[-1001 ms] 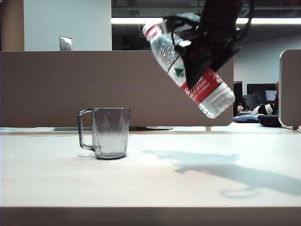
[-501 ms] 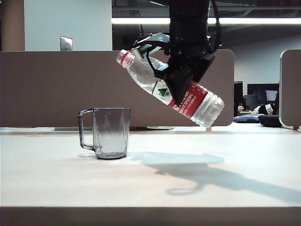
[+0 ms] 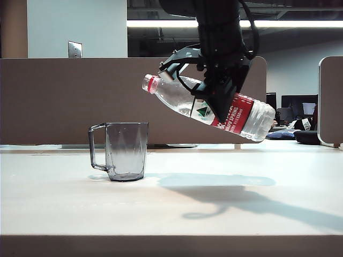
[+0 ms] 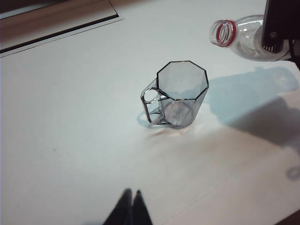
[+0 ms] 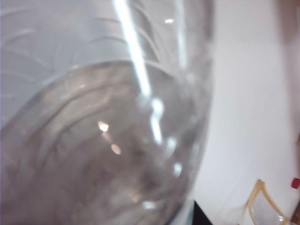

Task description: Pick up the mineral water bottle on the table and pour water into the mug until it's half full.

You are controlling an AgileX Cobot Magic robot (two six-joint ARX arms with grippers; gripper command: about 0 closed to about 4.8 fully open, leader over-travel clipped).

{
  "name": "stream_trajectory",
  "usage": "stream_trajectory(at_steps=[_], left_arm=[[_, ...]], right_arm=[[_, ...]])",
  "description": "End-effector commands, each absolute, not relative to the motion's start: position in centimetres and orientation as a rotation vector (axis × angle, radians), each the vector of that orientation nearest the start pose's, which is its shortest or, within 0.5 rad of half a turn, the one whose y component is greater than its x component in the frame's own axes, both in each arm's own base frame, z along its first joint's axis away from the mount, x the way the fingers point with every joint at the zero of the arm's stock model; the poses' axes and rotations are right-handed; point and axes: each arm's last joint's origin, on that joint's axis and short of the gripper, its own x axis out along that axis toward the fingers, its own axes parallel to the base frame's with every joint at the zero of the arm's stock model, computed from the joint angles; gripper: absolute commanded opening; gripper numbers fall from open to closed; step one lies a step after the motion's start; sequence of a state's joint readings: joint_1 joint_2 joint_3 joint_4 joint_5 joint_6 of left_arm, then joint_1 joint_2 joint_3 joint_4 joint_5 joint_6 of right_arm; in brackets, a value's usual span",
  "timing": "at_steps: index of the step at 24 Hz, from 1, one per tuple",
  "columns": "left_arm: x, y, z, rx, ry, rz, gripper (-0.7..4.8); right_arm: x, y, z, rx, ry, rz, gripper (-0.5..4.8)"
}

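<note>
My right claw [image 3: 222, 99] is clamped on the mineral water bottle [image 3: 185, 101], tilted slightly neck-up above the bench [image 3: 214, 214], open mouth near the mug [image 3: 126, 151]. My left claw [image 4: 131, 206] hangs with tips together.

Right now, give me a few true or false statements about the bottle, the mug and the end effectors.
1. The right end effector holds the bottle tilted in the air. True.
2. The bottle's cap is on. False: its mouth is open.
3. The mug lies on its side. False: it stands upright on the table.
4. Water is streaming into the mug. False: no stream shows.
5. The left end effector is shut, apart from the mug. True.
</note>
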State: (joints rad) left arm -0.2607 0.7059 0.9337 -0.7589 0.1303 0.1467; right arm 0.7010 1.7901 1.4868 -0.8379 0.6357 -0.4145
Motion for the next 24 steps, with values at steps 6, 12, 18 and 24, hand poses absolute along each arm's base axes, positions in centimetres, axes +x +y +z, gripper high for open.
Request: stream_trajectory(at_steps=[6,12,18,24], left_arm=[[12.2,-3.7,34.2,0.203,0.479,-0.434,-0.05],[12.2,-3.7,34.3,0.203,0.477,-0.434,-0.05],[11.7,-3.6,34.4,0.203,0.460,-0.433,-0.05],[11.4,-3.9,34.4,0.222,0.464,-0.465,-0.05]], right_arm=[[28.6,22.4,27.0,-1.210,0.872,0.186,2.60],[28.3,23.1,27.1,-1.243,0.840,0.195,2.60],[28.4,23.5,27.2,-1.231,0.810,0.188,2.60],[28.7,24.0,26.3,-1.336,0.812,0.178,2.60]])
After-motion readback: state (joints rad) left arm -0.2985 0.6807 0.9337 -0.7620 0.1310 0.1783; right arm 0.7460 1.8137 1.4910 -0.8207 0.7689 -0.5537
